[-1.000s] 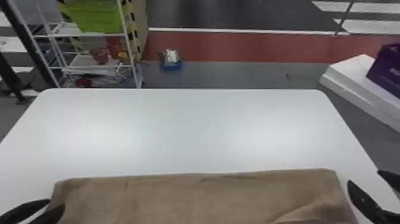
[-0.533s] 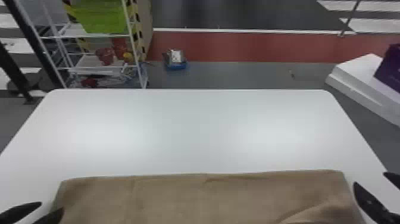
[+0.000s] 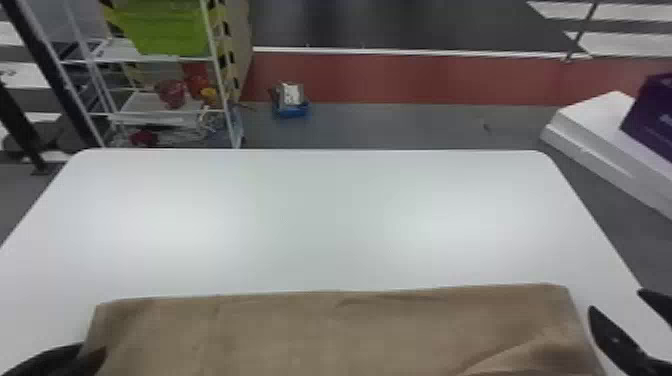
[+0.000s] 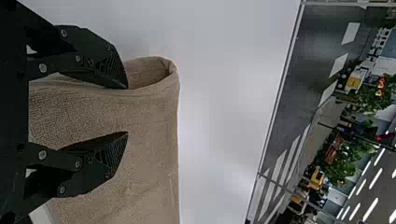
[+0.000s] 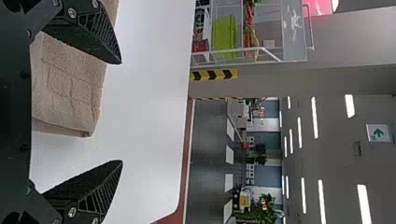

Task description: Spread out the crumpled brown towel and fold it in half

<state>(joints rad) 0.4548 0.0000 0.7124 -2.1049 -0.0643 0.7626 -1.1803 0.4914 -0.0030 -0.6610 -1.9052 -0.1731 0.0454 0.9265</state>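
Note:
The brown towel [image 3: 330,330] lies spread at the near side of the table, its far edge nearly straight, with creases at its right. My left gripper [image 3: 90,357] is at the towel's left edge. In the left wrist view, my left gripper [image 4: 127,110] stands open over the towel [image 4: 144,154], near a curled side edge. My right gripper [image 3: 615,310] is just beyond the towel's right edge. In the right wrist view, my right gripper [image 5: 121,112] is open, with a towel corner [image 5: 70,93] lying behind the gap between its fingers.
The white table [image 3: 320,215] extends beyond the towel. Behind it at left stands a wire shelf with a green bin [image 3: 165,30]; a small blue item [image 3: 291,107] lies on the floor. A purple box [image 3: 652,115] rests on a white block at right.
The left gripper has moved slightly right, to the towel's left edge. Over the last second the scene has shifted a little rightward in the head view. The right gripper stays beside the towel.

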